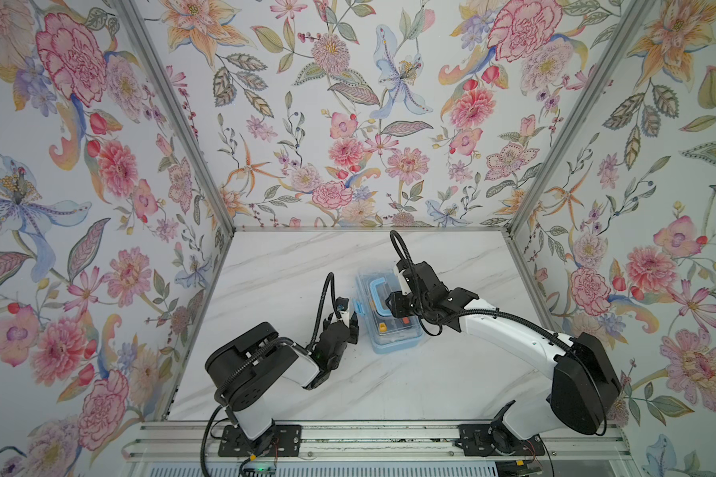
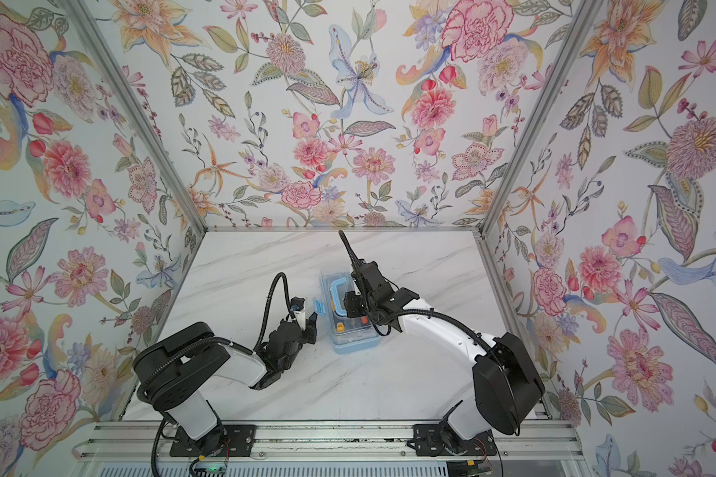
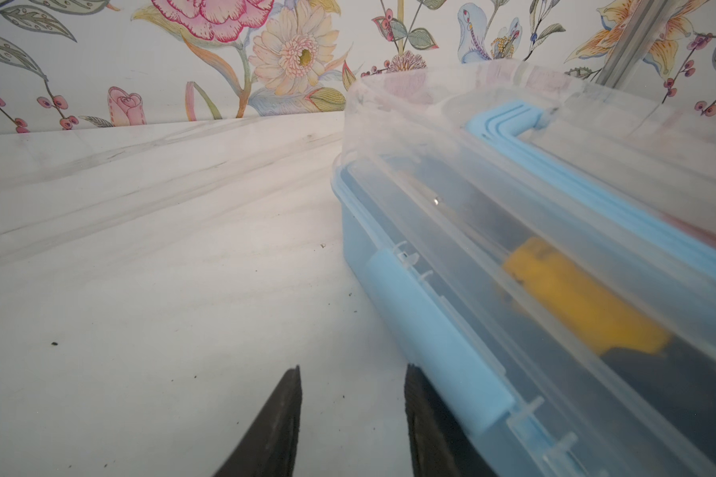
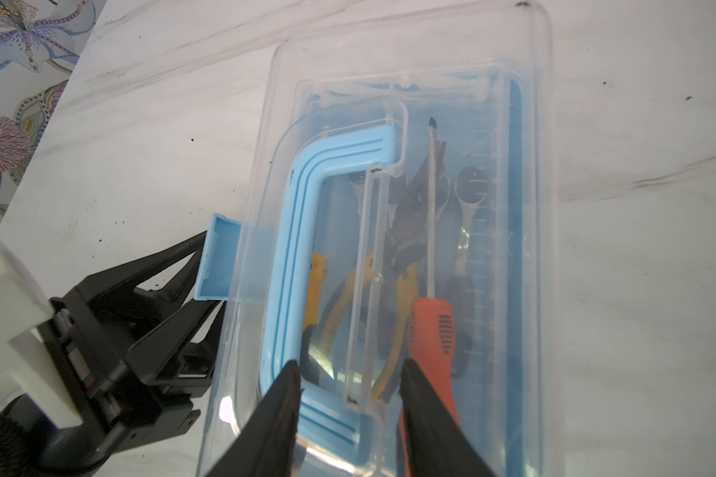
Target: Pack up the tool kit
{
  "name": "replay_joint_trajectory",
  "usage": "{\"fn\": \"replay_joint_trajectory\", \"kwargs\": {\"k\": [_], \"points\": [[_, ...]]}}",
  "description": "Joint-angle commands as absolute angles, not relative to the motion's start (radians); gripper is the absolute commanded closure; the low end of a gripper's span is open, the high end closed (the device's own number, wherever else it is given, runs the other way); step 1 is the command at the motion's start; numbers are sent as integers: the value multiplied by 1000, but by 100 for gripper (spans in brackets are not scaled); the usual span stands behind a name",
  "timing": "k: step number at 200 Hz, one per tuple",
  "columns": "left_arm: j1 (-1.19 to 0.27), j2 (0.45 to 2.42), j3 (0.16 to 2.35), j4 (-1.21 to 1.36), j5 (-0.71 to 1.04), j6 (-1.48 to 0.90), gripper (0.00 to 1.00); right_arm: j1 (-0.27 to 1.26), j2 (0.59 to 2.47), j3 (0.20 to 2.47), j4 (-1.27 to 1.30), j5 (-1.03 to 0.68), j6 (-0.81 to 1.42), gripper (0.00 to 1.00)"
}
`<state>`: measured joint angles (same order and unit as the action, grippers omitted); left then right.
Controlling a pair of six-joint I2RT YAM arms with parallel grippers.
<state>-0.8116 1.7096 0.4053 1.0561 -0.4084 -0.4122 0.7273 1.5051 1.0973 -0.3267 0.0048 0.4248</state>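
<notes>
Presently, left gripper (image 3: 352, 367): released, jaws parted with only bare table between them; nothing is grasped.
Left finger contact: the finger (image 3: 422, 421) nearer the box lies against the blue latch (image 3: 430, 342). It is judged to be set there to push the flap home, not to pinch it.
Right gripper (image 4: 350, 363): released, jaws apart over the lid and holding nothing. Whether the tips touch the plastic cannot be told. It is judged to be stationed there to keep the lid down while the latch is worked.
Latch position: stands out from the long side of the box that faces the left arm, and is not snapped down.
Lid (image 4: 389, 49): clear plastic, lying over the blue base and apparently seated.
Handle (image 4: 306, 198): blue, folded flat in its recess on the lid.
Tool box (image 1: 393, 336): near the middle of the marble-pattern table (image 1: 290, 268), between the two arms.
Contents: orange-handled screwdriver (image 4: 430, 326), yellow-handled pliers (image 4: 406, 285) and a wrench (image 4: 468, 194), with a further yellow-gripped tool (image 4: 319, 285). All lie lengthwise inside, under the lid.
Task standing: the tools are in, and fastening the latch is judged to be the remaining step.
Markings: no brand, label or lettering is legible anywhere on the box or tools. Moulded tick marks run along one long edge of the base, with no figures readable.
Surroundings: floral-papered walls (image 1: 348, 124), carrying no text.
</notes>
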Motion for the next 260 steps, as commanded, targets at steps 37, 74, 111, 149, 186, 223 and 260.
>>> {"fn": "replay_joint_trajectory", "kwargs": {"k": [37,74,111,149,186,223,260], "points": [[-799,1678,415,1056,-421,-465,56,736,1530,1074,-367,-11,442,59],[-799,1655,421,1059,-415,-478,56,735,1528,1071,-368,-11,443,59],[-799,1632,441,1045,-395,-484,56,736,1529,1068,-363,-13,443,60],[-799,1665,460,1078,-372,-515,56,735,1539,1059,-350,-18,449,60],[-800,1689,473,1101,-351,-540,56,736,1547,1056,-347,-23,449,61],[-801,1699,469,1114,-342,-560,57,734,1546,1051,-344,-23,451,61],[-801,1683,452,1129,-323,-593,57,734,1549,1047,-343,-28,452,61]]}}
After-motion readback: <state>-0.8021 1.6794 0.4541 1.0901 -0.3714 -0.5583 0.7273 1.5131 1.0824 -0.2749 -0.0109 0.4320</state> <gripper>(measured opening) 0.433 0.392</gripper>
